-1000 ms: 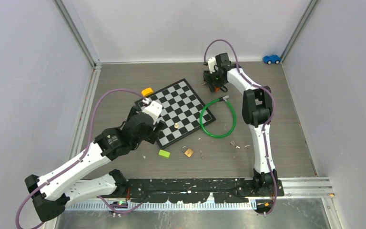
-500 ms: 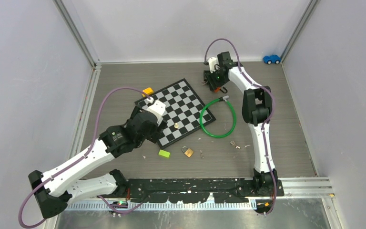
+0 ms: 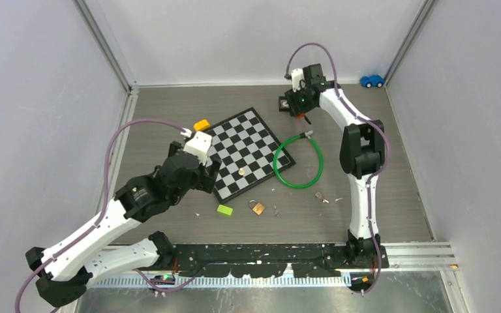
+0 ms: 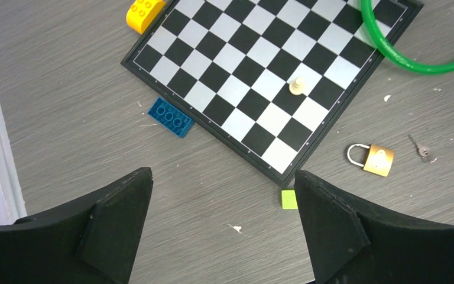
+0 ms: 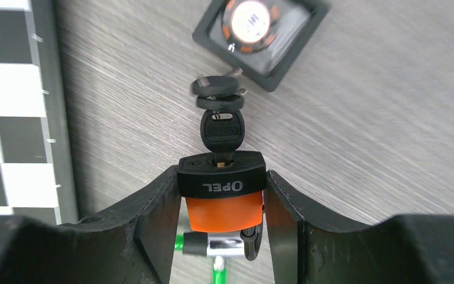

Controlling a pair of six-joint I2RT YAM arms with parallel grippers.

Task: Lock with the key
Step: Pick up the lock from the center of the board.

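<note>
Matt plastic padlock point(image 5: 221, 198) (wood-grain table point(image 5: 360, 148))

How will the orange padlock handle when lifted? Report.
The orange padlock looks rigid and probably heavy for its size. The right gripper clamps its flat sides, so it should hold steady. The key in its slot carries loose spare keys, likely to swing.

Beyond the key point(image 5: 220, 131) a black square box point(image 5: 284, 44), chessboard point(image 5: 12, 118) alongside, tabletop point(image 5: 124, 118) bare between.
</note>
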